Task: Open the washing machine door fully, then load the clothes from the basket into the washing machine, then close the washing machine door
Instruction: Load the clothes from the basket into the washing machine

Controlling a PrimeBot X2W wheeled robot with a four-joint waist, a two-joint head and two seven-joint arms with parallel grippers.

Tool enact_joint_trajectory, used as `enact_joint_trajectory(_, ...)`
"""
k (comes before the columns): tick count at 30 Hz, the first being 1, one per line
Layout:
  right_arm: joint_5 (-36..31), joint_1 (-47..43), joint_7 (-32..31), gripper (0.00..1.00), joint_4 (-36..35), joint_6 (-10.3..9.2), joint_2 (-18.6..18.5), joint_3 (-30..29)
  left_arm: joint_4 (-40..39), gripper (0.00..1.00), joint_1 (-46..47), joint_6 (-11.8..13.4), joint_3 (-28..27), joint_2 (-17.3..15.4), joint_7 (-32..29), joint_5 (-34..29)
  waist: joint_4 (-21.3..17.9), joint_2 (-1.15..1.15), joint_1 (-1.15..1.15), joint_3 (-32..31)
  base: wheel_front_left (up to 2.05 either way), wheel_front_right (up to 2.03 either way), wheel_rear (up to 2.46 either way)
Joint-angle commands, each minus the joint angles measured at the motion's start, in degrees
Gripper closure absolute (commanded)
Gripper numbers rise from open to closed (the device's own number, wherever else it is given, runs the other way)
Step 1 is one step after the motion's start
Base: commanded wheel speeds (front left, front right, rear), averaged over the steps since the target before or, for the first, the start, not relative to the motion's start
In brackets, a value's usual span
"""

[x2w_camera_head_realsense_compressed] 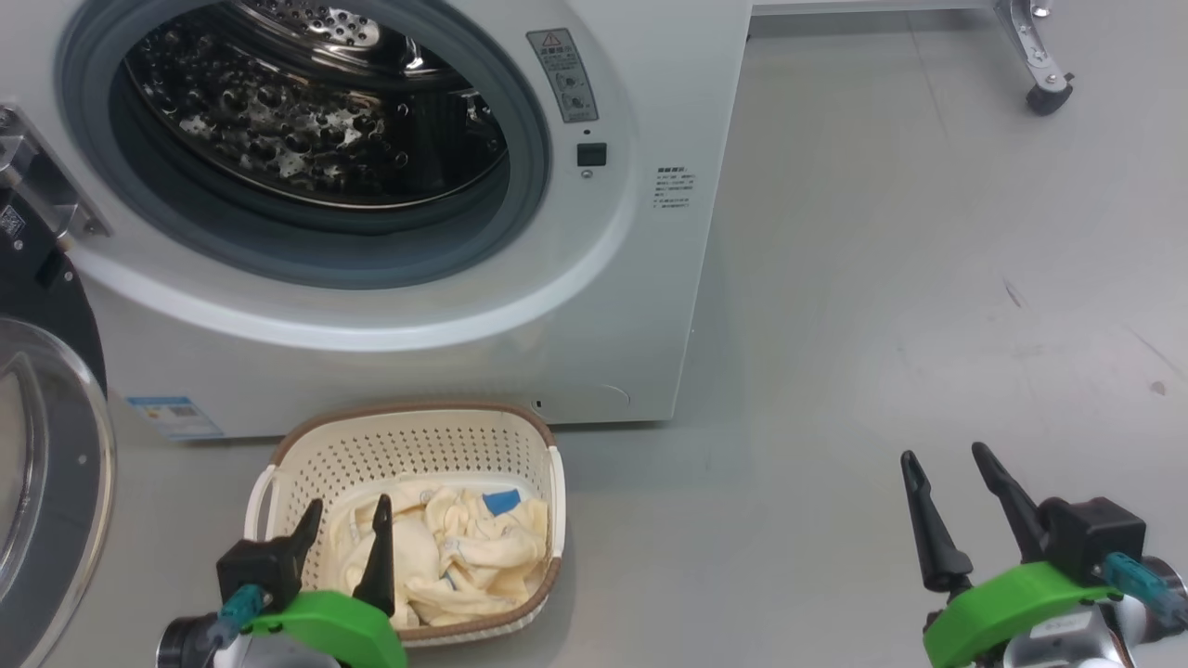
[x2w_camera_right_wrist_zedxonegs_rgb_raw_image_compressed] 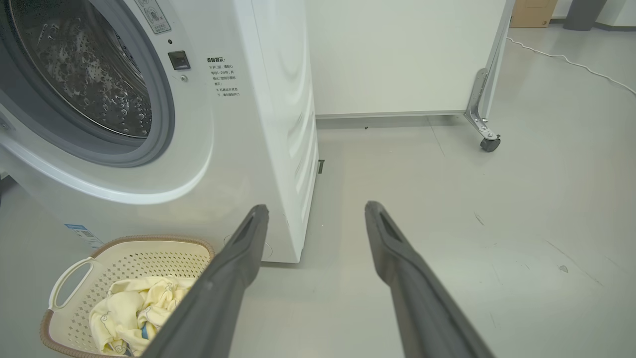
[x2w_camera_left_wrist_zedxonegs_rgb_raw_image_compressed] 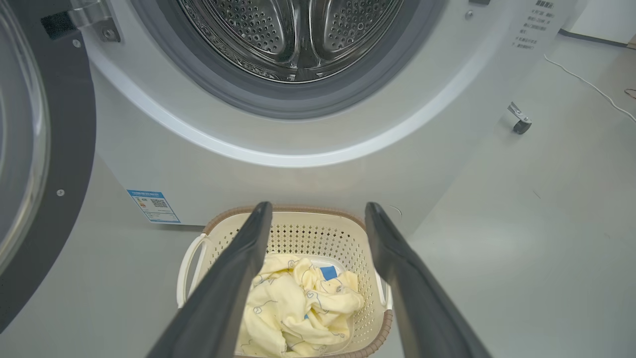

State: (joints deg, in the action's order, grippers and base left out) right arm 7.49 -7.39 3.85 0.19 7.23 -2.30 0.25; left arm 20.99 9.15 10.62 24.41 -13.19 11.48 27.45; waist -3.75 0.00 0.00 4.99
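Note:
The white washing machine (x2w_camera_head_realsense_compressed: 594, 306) stands with its steel drum (x2w_camera_head_realsense_compressed: 306, 111) exposed. Its door (x2w_camera_head_realsense_compressed: 46, 445), black-rimmed with a clear glass bowl, is swung open at the far left. On the floor before the machine sits the cream basket (x2w_camera_head_realsense_compressed: 408, 436) holding the pale yellow clothes (x2w_camera_head_realsense_compressed: 455, 557) with a blue patch. My left gripper (x2w_camera_head_realsense_compressed: 348, 515) hangs open over the basket's near left part, nothing between its fingers. In the left wrist view the clothes (x2w_camera_left_wrist_zedxonegs_rgb_raw_image_compressed: 298, 308) lie between the two open fingers (x2w_camera_left_wrist_zedxonegs_rgb_raw_image_compressed: 233, 278). My right gripper (x2w_camera_head_realsense_compressed: 945, 464) is open over bare floor, well right of the basket (x2w_camera_right_wrist_zedxonegs_rgb_raw_image_compressed: 129, 263).
A white cabinet on castors (x2w_camera_right_wrist_zedxonegs_rgb_raw_image_compressed: 489, 144) stands behind and right of the machine. A thin white cable (x2w_camera_right_wrist_zedxonegs_rgb_raw_image_compressed: 571, 62) runs across the floor at the far right. Grey floor (x2w_camera_head_realsense_compressed: 882, 278) stretches to the right of the machine.

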Motion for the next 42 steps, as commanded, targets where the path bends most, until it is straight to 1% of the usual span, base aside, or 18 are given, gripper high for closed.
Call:
enact_joint_trajectory(1, -0.49, 3.26, 0.65, 0.0, -2.28, 0.25, -0.57, 1.25, -0.33, 0.0, 3.53, -0.49, -1.86, -0.53, -0.23, 0.42, -0.27, 0.0, 0.0, 0.77, 0.0, 0.0, 0.0)
enact_joint_trajectory(3, -0.66, 3.68, 0.74, 0.0, -2.4, 0.25, -0.57, 1.3, 2.66, 0.0, 5.39, -1.77, -1.34, 0.19, -1.19, 1.1, -0.46, 0.0, 0.0, 1.75, 0.0, 0.0, 0.0)
enact_joint_trajectory(4, -0.74, 4.32, 0.9, 0.0, -2.54, 0.25, -0.57, 1.49, 6.06, 0.0, 7.66, -3.13, -1.11, 0.99, -1.99, 1.95, -0.78, 0.0, 0.0, 3.13, 0.0, 0.0, 0.0)
enact_joint_trajectory(5, -0.75, 4.77, 1.04, 0.0, -2.58, 0.25, -0.57, 1.61, 8.1, 0.0, 8.9, -3.95, -0.86, 1.29, -2.54, 2.25, -0.98, 0.0, 0.0, 3.83, 0.0, 0.0, 0.0)
enact_joint_trajectory(12, -1.22, 8.07, 2.02, 0.0, -2.87, 0.25, -0.57, 2.53, 23.5, 0.0, 17.59, -9.03, 0.07, 3.32, -4.66, 3.96, -2.99, 0.0, 0.0, 8.96, 0.0, 0.0, 0.0)
enact_joint_trajectory(19, -0.99, 11.56, 3.46, 0.0, -3.37, 0.25, -0.57, 3.46, 36.44, 0.0, 24.43, -12.54, -0.55, 4.67, -6.59, 6.19, -5.51, 0.0, 0.0, 15.03, 0.0, 0.0, 0.0)
enact_joint_trajectory(24, -0.58, 13.97, 4.49, 0.0, -3.85, 0.25, -0.57, 4.33, 42.97, 0.0, 29.05, -13.72, -1.45, 4.33, -8.25, 7.57, -7.33, 0.0, 0.0, 20.29, 0.0, 0.0, 0.0)
enact_joint_trajectory(25, -0.58, 13.97, 4.49, 0.0, -3.85, 0.25, -0.57, 4.33, 42.97, 0.0, 29.05, -13.72, -1.45, 4.33, -8.25, 7.57, -7.33, 0.0, 0.0, 20.29, 0.0, 0.0, 0.0)
enact_joint_trajectory(31, 0.44, 16.66, 6.37, 0.0, -4.07, 0.25, -0.57, 5.54, 48.01, 0.0, 33.72, -14.36, -2.59, 3.16, -10.37, 9.09, -9.29, 0.0, 0.0, 26.18, 0.0, 0.0, 0.0)
enact_joint_trajectory(36, 1.78, 18.78, 7.92, 0.0, -3.68, 0.25, -0.57, 7.18, 50.14, 0.0, 36.18, -14.76, -3.21, 2.08, -12.46, 10.13, -10.4, 0.0, 0.0, 30.12, 0.0, 0.0, 0.0)
enact_joint_trajectory(42, 4.53, 20.86, 9.64, 0.0, -3.3, 0.25, -0.57, 9.04, 51.12, 0.0, 38.49, -14.69, -3.28, 1.2, -12.69, 10.45, -10.47, 0.0, 0.0, 33.72, 0.0, 0.0, 0.0)
